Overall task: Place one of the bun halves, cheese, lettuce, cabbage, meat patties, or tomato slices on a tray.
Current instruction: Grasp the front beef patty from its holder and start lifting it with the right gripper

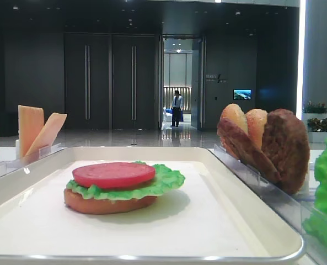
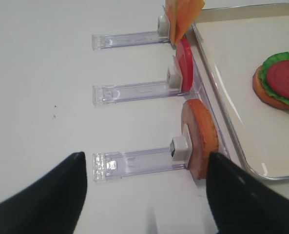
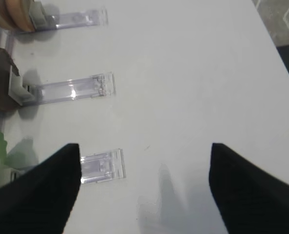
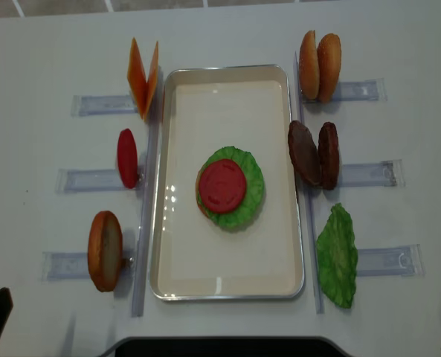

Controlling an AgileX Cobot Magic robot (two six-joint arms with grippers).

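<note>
Overhead: tray [image 4: 177,178] holds bun [image 1: 105,204], lettuce [image 4: 251,197], tomato [image 4: 222,186].

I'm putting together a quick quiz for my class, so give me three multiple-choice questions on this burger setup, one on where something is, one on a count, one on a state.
1. Where is the tomato slice of the stack?
A. on top of the lettuce on the tray
B. under the bun half
C. in a rack right of the tray

2. How many meat patties stand in the rack right of the tray?
A. one
B. two
C. four

3. What is the state of the right end effector?
A. shut on a cheese slice
B. shut and empty
C. open and empty

Answers: 1 A, the red disc lies on the green leaf on the tray. 2 B, two dark brown discs stand side by side. 3 C, its fingers stand wide apart over bare table.
</note>
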